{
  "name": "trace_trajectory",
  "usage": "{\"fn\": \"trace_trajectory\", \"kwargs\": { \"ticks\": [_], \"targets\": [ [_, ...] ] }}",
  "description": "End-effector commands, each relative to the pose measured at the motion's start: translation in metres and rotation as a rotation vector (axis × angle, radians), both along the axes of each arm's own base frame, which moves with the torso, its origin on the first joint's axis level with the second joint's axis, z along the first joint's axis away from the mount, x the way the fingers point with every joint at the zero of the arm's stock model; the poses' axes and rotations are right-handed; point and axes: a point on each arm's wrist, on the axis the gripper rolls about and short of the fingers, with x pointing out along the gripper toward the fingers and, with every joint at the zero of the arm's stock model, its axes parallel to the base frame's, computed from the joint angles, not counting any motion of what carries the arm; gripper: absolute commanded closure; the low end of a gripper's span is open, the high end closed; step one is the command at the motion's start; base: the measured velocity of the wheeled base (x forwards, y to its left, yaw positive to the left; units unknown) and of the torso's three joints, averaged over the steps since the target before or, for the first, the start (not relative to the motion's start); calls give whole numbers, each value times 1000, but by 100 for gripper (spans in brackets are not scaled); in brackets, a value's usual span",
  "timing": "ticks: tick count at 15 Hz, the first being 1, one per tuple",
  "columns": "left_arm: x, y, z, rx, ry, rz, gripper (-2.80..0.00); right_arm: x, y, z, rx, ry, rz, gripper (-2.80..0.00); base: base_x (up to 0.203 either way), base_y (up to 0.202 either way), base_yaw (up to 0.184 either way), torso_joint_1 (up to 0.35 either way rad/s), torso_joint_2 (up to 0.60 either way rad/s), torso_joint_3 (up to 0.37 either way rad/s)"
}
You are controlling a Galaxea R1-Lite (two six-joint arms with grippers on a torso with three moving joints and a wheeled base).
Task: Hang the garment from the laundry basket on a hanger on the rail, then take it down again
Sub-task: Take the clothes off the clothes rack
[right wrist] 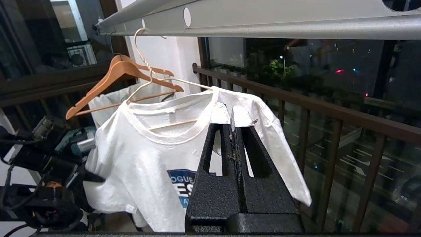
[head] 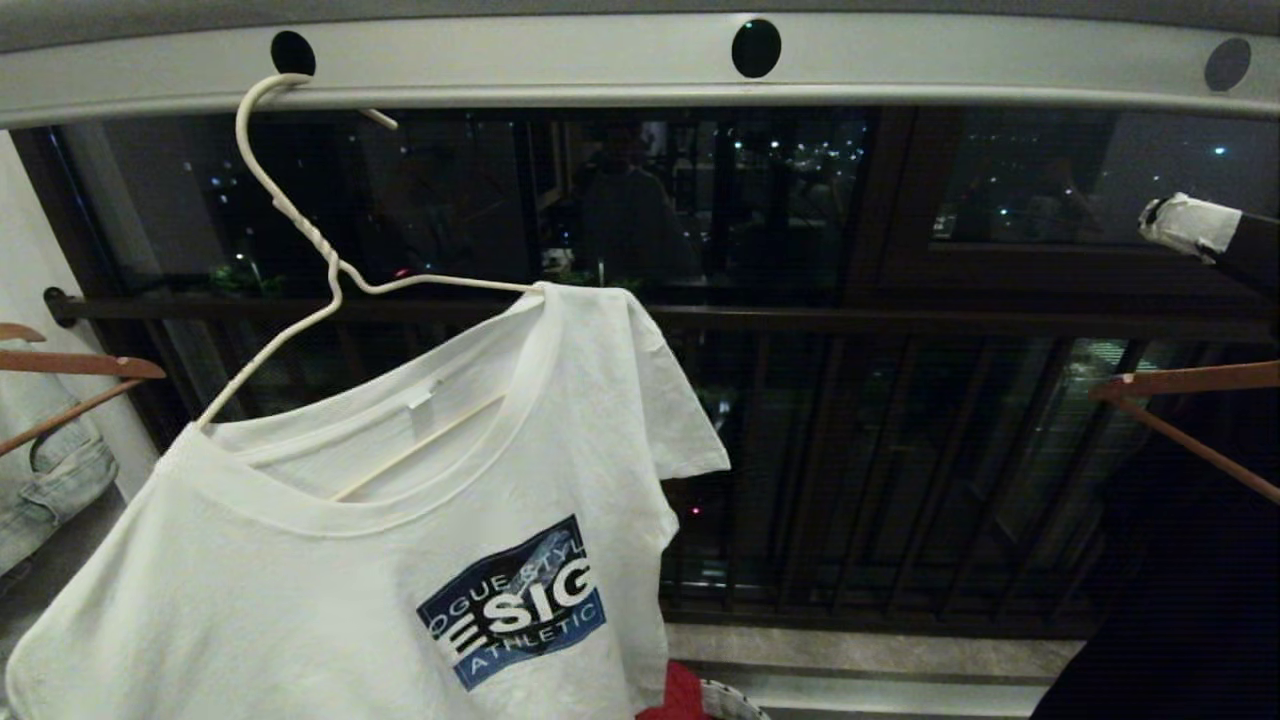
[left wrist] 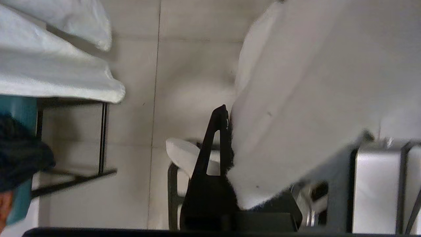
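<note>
garment (head: pixel 420 560), a white t-shirt with a slanted blue-and-black chest print, hangs on the thin white wire hanger (head: pixel 300 225), whose hook sits over the wide grey rail (head: pixel 620 62) just by one of its round black holes. the hanger tilts: its arm toward the robot's right sits high under the shirt's shoulder, and the other arm runs down to the collar on the left. the lower wire shows through the neck opening.

the right gripper (right wrist: pixel 232 115) is off to the right, apart from the shirt; its white-tipped fingers are pressed together with nothing between them. in the head view only that white-wrapped tip (head: pixel 1190 225) shows at the right edge.

the left gripper (left wrist: pixel 223 115) is below the head view; its black finger lies against white cloth, jaws closed, and i can't make out whether any cloth is pinched in them.

brown wooden hangers (right wrist: pixel 121 70) hang to either side, one carrying pale jeans (head: pixel 45 470). a red cloth (head: pixel 675 700) and the woven rim of the laundry basket (head: pixel 730 702) peek out under the shirt's hem.
</note>
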Motion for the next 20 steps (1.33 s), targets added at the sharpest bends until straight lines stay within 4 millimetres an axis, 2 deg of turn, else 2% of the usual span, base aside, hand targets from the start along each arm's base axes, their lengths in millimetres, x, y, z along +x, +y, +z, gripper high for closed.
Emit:
{"fn": "trace_trajectory", "kwargs": {
  "ticks": [1,11,12,15,20],
  "targets": [
    [-7,0,-4,6,47,3,0,0,0,0,0,-3,5,0,0,0,0,0,0,0],
    [-10,0,13,11,-45,2,0,-4,-1,2,3,-15,3,0,0,0,0,0,0,0],
    [-10,0,15,12,-53,0,-280,-4,-1,2,3,-15,3,0,0,0,0,0,0,0],
    [-12,0,20,12,-79,2,-280,-4,-1,3,3,-18,3,0,0,0,0,0,0,0],
    [-26,0,59,10,-254,1,-280,-8,-1,4,5,-30,3,0,0,0,0,0,0,0]
  ]
}}
